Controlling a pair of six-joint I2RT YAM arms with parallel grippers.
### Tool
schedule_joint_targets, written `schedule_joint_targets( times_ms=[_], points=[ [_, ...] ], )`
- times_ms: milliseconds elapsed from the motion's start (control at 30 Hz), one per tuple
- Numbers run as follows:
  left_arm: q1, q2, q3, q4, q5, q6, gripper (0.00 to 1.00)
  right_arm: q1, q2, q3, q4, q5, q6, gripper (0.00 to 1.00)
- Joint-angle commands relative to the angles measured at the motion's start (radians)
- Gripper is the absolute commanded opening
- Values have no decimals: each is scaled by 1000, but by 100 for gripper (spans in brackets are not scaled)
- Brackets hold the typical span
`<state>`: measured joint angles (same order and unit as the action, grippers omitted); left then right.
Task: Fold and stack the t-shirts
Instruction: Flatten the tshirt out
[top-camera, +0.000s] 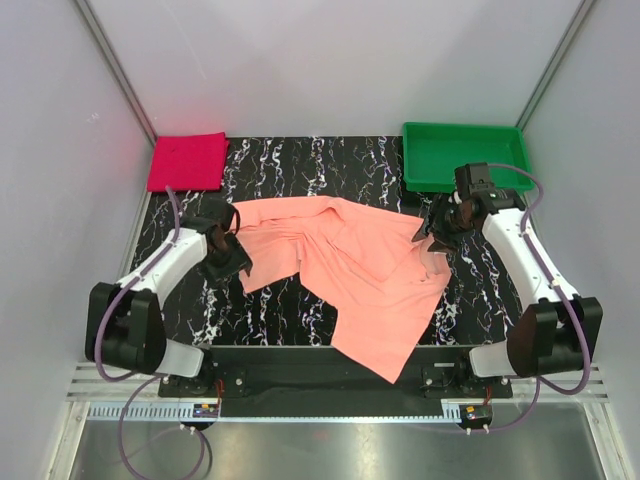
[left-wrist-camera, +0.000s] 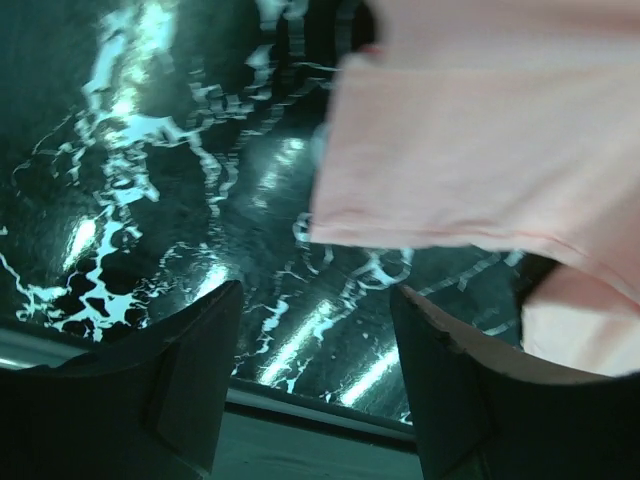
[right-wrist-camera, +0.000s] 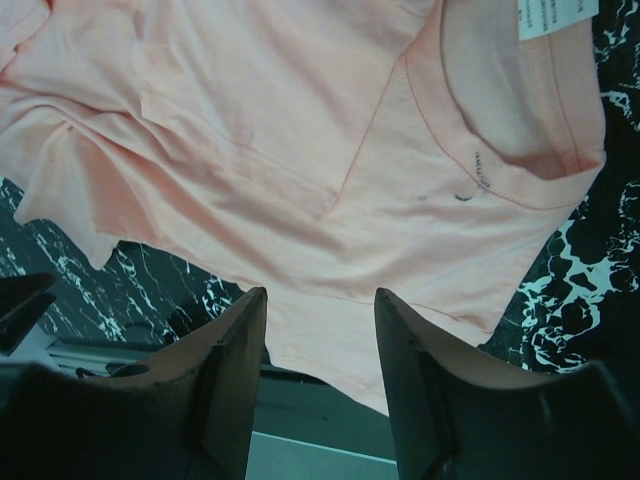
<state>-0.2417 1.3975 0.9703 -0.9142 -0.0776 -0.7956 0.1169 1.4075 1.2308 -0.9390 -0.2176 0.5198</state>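
Hovering with jaws apart, the left hand (left-wrist-camera: 315, 300) holds nothing. Only bare marbled table (top-camera: 290, 300) shows between its fingers, and a hemmed edge of the salmon-peach shirt (top-camera: 350, 270) lies just ahead of them. The right hand (right-wrist-camera: 320, 295) is likewise parted, poised over the shirt's opposite side near the collar (right-wrist-camera: 520, 120) and its white label (right-wrist-camera: 555, 15). Cloth runs beneath the gap, but the fingers do not appear pinched on it.

The shirt sprawls rumpled across mid-table, partly turned over on itself, its lower corner reaching the near edge. The magenta-red shirt (top-camera: 188, 160) sits as a flat folded square at the far-left corner, well apart. A green tray (top-camera: 465, 128) stands at far right.

Judgement: the magenta shirt looks done, and the step in hand is flattening the salmon one ahead of its first fold. The next move calls for each hand to drop onto its own edge, pinch the cloth there, and draw outward until the cloth lies flat. Folding comes after that, then stacking the two shirts.
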Motion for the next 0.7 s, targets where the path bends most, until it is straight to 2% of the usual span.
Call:
schedule_joint_targets(
  times_ms=[0, 133, 300, 667],
  points=[
    [48, 29, -50, 112, 94, -68, 67, 1, -56, -17, -7, -55, -14, 55],
    [50, 74, -68, 130, 125, -120, 63, 1, -73, -34, -18, -65, -17, 54],
    [53, 90, -87, 166, 128, -142, 54, 1, -105, -54, -24, -72, -14, 54],
    [55, 141, -128, 138, 127, -209, 58, 1, -125, -77, -26, -78, -1, 54]
  ],
)
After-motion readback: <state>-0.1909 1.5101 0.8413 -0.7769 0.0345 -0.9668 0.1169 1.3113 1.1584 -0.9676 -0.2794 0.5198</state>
